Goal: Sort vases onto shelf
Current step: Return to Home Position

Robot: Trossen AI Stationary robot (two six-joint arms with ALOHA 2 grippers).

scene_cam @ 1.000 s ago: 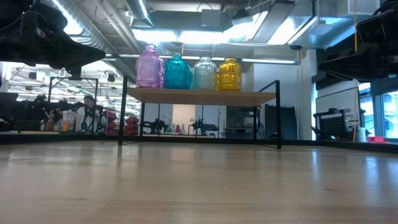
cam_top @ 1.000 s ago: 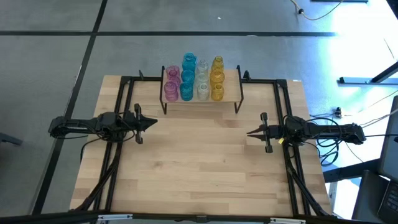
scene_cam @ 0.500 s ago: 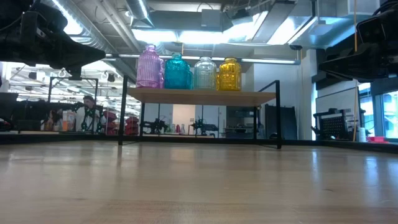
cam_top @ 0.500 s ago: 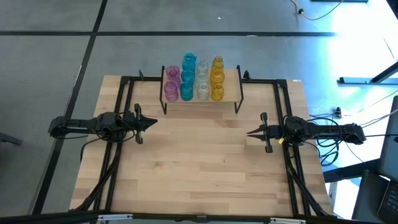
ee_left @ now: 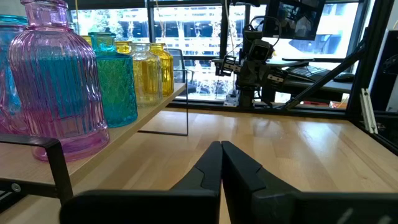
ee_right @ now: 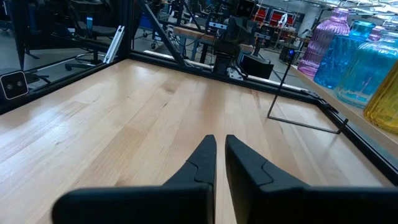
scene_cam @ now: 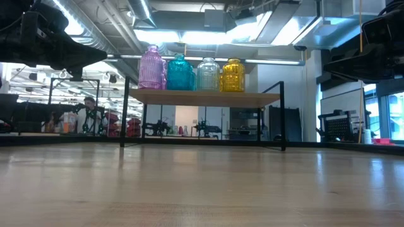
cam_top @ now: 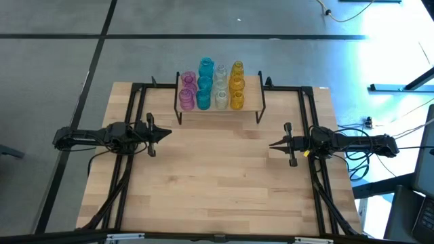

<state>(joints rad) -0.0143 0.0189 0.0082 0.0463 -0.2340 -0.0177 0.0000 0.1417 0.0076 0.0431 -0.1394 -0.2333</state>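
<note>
On the shelf (cam_top: 218,108) at the far middle of the table (cam_top: 217,196), all the vases (cam_top: 211,87) stand upright in four colour columns: pink (cam_top: 186,91), teal-blue (cam_top: 204,85), clear (cam_top: 221,88), amber-yellow (cam_top: 236,85), left to right in the high view. Vases packed close, neighbours touching or nearly so; exact count per column hard to tell from above, looks like three each. Low view shows the front row only: pink vase (scene_cam: 151,68), teal vase (scene_cam: 180,72), clear vase (scene_cam: 207,74), yellow vase (scene_cam: 233,75) side by side on the wood board, black legs under it.

Left gripper (cam_top: 167,133) hangs at the table's left side, pointing inward, well apart from the shelf, holding nothing; its fingers (ee_left: 208,171) are pressed together, tips meeting. Left wrist view has the pink vase close by on the board's end.

Right gripper (cam_top: 272,144) sits at the table's right side, pointing inward, also well clear of the shelf and holding nothing; its fingers (ee_right: 204,158) lie nearly together with only a thin slit between.

A person (scene_cam: 90,104) shows far back in the room in the low view.
</note>
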